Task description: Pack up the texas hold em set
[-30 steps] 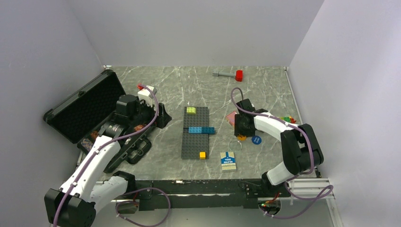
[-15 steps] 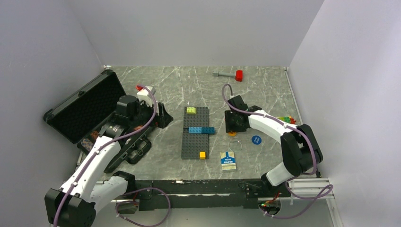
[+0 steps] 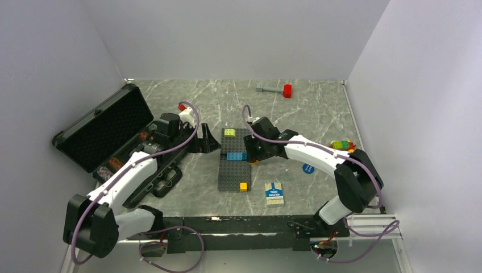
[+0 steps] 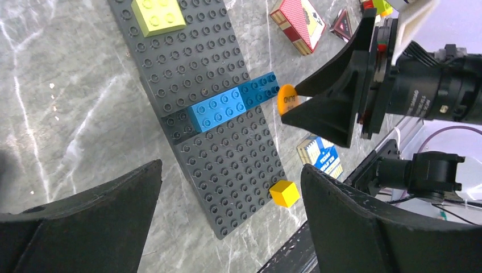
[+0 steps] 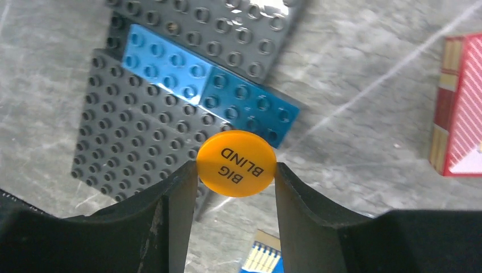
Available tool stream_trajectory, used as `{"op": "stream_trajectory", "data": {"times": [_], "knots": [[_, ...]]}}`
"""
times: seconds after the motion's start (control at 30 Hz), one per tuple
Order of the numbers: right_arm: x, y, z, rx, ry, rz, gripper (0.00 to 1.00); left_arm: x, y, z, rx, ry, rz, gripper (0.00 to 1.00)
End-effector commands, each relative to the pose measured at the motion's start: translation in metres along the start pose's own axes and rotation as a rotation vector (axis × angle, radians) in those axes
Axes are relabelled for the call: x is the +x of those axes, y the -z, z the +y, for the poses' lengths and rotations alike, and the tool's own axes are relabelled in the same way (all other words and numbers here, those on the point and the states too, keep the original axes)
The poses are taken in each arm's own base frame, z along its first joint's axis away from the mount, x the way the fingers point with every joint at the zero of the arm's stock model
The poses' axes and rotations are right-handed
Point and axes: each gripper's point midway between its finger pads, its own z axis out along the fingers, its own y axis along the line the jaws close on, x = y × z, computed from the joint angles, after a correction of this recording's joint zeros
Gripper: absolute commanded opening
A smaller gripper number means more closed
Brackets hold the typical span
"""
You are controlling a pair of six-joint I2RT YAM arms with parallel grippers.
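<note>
Orange button (image 5: 237, 163) pinched in right hand (image 5: 236, 170) above baseplate (image 3: 233, 176); case (image 3: 102, 128) lies off to its left, with the empty, wide-open left hand (image 4: 232, 168) between them.

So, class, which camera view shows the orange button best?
The right wrist view: the orange button sits large and central, "BIG BLIND" readable, pinched in the right hand. The left wrist view shows it small and tilted; the top external view shows barely an orange speck.

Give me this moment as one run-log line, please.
right end effector: shut on orange button, over baseplate edge | left end effector: open, empty | case: open
</note>
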Motion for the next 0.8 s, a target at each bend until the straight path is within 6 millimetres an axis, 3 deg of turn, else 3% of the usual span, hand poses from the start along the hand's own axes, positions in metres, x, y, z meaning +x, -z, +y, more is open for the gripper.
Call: {"op": "stream_trajectory", "data": {"times": [0.0,0.27,0.77], "knots": [[-0.023,0.002,0.039,-0.115,0.096,-0.069,0.35,-0.012,-0.009,-0.019,0.092,0.022,-0.005,0.95],[-0.030,0.004,0.073,-0.187,0.190,-0.118,0.34,0.005,-0.031,-0.008,0.097,0.060,0.114,0.87],[-0.032,0.014,0.094,-0.243,0.268,-0.150,0.33,0.032,-0.048,-0.020,0.229,0.120,0.255,0.81]]}}
